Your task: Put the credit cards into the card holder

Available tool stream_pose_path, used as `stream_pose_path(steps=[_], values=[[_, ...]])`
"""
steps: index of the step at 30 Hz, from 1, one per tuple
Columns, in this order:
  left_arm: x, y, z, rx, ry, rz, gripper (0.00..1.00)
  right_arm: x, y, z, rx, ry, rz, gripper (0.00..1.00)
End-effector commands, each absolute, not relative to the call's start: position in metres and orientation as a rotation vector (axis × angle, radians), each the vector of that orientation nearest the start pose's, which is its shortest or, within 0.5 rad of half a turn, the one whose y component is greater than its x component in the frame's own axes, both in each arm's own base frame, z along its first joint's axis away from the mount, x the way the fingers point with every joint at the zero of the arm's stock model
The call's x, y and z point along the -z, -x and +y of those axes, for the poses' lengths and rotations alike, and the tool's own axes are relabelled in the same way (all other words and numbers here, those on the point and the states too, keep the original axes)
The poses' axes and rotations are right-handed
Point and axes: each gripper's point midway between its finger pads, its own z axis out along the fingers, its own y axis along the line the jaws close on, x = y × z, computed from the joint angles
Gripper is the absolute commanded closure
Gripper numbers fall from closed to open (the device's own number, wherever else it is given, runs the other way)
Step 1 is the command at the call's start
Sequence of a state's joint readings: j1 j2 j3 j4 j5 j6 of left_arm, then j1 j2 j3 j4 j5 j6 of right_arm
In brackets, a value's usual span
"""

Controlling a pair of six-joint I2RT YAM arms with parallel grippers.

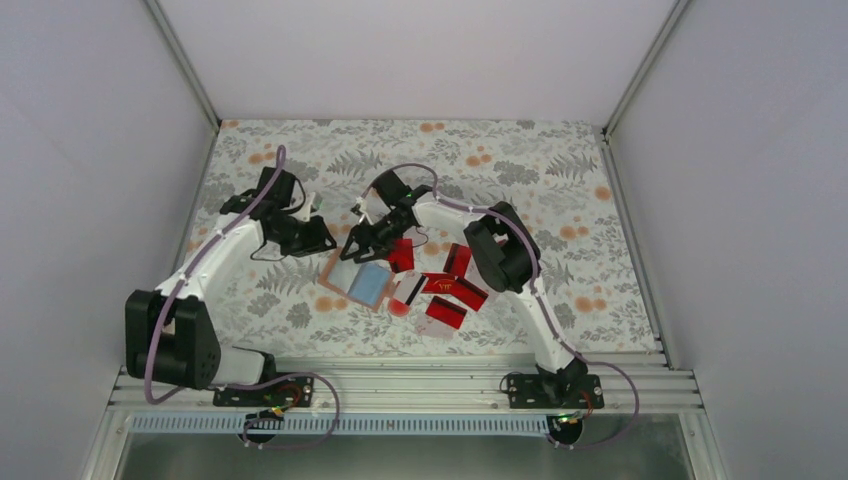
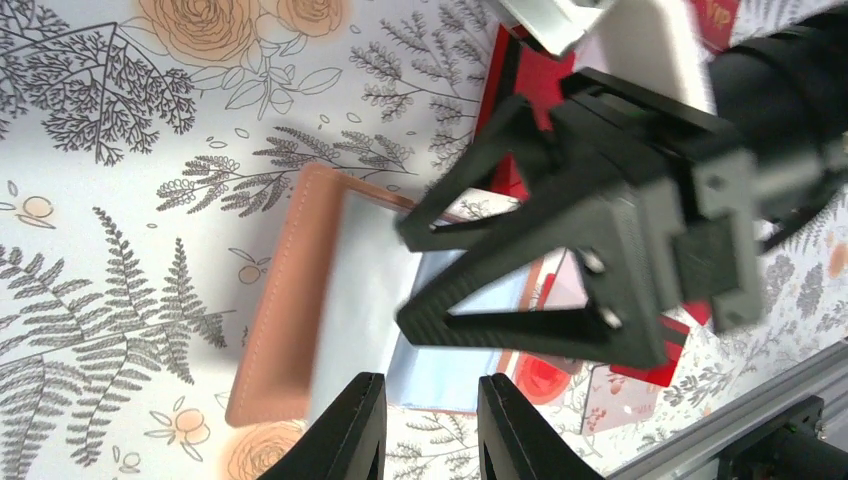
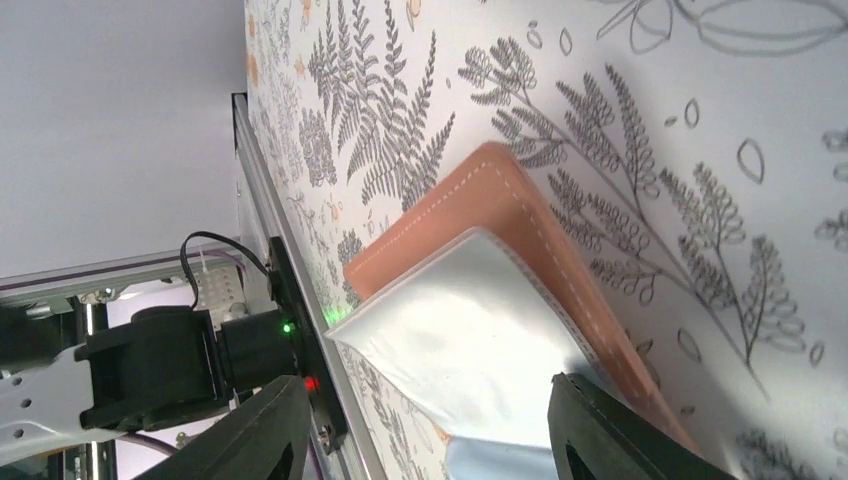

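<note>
The card holder [image 1: 338, 271] lies open on the floral table, tan outside and light blue inside [image 1: 368, 285]. Several red credit cards [image 1: 456, 291] lie just to its right, with a pale one [image 1: 408, 289] among them. My right gripper [image 1: 360, 243] is open wide over the holder's raised flap [image 3: 470, 340], with nothing gripped. My left gripper [image 1: 318, 240] hovers just left of it, open and empty. In the left wrist view the left gripper [image 2: 430, 420] faces the holder [image 2: 285, 320] and the right gripper [image 2: 430, 275]. Red cards [image 2: 530, 80] show behind.
A round red printed spot [image 1: 400, 308] lies just right of the holder. A pale floral card [image 2: 620, 395] lies near the front. The aluminium rail [image 1: 400, 385] runs along the near table edge. White walls enclose the table.
</note>
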State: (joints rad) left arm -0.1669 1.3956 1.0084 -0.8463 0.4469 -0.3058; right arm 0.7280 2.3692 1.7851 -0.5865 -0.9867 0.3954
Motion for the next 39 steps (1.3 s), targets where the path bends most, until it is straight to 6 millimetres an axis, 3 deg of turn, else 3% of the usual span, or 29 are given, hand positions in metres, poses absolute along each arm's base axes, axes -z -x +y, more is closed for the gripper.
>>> stream_pose_path(steps=[1, 5, 10, 15, 24, 32, 36, 39], values=[[-0.144, -0.27, -0.124, 0.761, 0.076, 2.801, 0.75, -0.061, -0.296, 0.459, -1.698, 0.79, 2.769, 0.39], [-0.142, -0.269, -0.131, 0.823, 0.026, 2.768, 0.75, -0.052, -0.296, 0.459, -1.691, 0.78, 2.789, 0.39], [-0.113, -0.267, -0.144, 0.949, 0.013, 2.784, 0.75, -0.039, -0.295, 0.454, -1.642, 0.774, 2.831, 0.4], [-0.088, -0.267, -0.144, 0.943, 0.035, 2.832, 0.75, -0.033, -0.295, 0.448, -1.579, 0.755, 2.868, 0.4], [-0.046, -0.259, -0.138, 0.901, 0.113, 2.906, 0.75, -0.045, -0.291, 0.44, -1.555, 0.78, 2.853, 0.4], [-0.023, -0.261, -0.129, 0.814, 0.154, 2.956, 0.78, -0.056, -0.295, 0.438, -1.522, 0.788, 2.844, 0.4], [-0.022, -0.262, -0.129, 0.809, 0.152, 2.954, 0.78, -0.065, -0.305, 0.434, -1.411, 0.802, 2.833, 0.4], [-0.023, -0.261, -0.129, 0.807, 0.146, 2.951, 0.78, -0.073, -0.314, 0.42, -1.228, 0.817, 2.829, 0.4]])
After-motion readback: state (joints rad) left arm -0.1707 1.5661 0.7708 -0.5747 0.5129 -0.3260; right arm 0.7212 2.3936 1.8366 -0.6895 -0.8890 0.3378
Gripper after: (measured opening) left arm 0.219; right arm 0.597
